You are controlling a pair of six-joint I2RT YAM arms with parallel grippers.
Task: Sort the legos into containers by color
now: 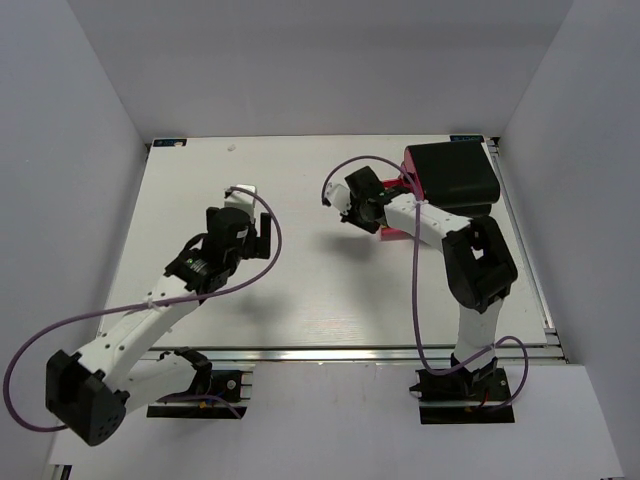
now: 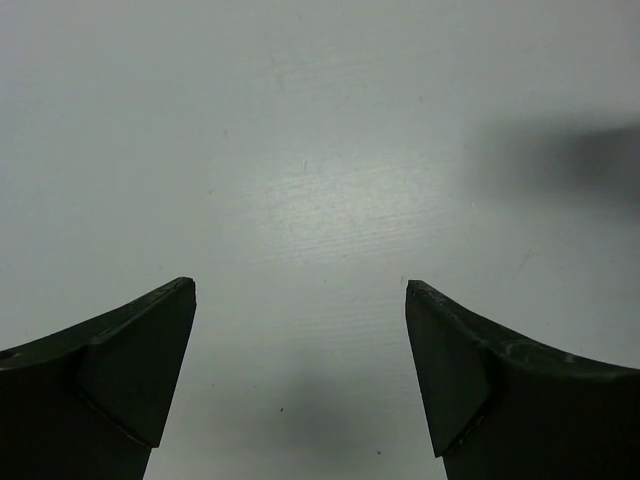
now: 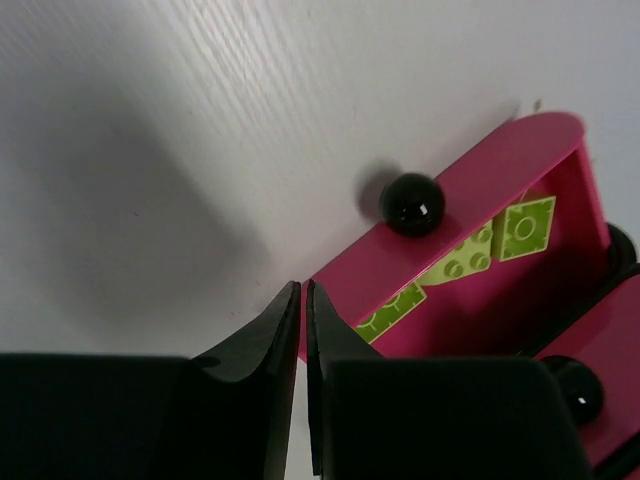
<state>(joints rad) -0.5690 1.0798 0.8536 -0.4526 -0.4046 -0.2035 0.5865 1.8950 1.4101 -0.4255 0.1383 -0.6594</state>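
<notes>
The containers [image 1: 452, 172] are a black stack of drawers at the back right of the table. One magenta drawer [image 3: 470, 190] stands pulled out, with a round black knob [image 3: 413, 203] on its front. Three lime-green legos [image 3: 527, 226] lie inside it. My right gripper [image 3: 303, 285] hovers just in front of that drawer's near corner, its jaws almost touching with nothing between them. In the top view the right gripper [image 1: 345, 205] sits left of the stack. My left gripper [image 2: 300, 285] is open over bare white table, holding nothing; from above the left gripper [image 1: 245, 205] is left of centre.
A second magenta drawer front with its own knob [image 3: 578, 388] shows above the open one. White walls enclose the table [image 1: 330, 290] on three sides. Purple cables loop from both arms.
</notes>
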